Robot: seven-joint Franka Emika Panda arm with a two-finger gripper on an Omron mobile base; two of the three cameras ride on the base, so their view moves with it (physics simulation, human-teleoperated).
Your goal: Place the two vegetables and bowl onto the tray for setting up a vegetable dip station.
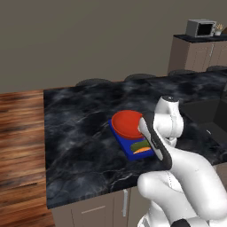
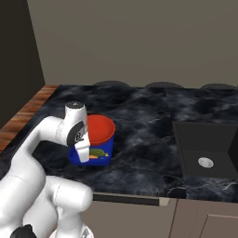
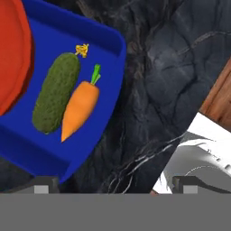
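Note:
The blue tray (image 3: 27, 146) lies on the black marble counter. On it rest the two vegetables side by side: a green pickle-like one (image 3: 56, 92) and an orange carrot (image 3: 80, 108). The red-orange bowl (image 3: 11, 54) sits on the tray's far half, beside them. From the base views I see the bowl (image 1: 126, 124) (image 2: 100, 128), the tray (image 1: 125, 150) (image 2: 106, 159) and the vegetables (image 1: 141, 147) (image 2: 96, 153) partly behind my arm. My gripper (image 3: 115, 185) hovers over the tray's near corner and the bare counter, open, with nothing between its fingertips (image 3: 43, 185).
A dark sink (image 2: 204, 148) is sunk into the counter to the right of the tray. Round stools (image 1: 93, 82) line the far edge. Wooden floor (image 1: 20, 133) lies beyond the counter's left end. A microwave (image 1: 200, 28) stands on a distant cabinet.

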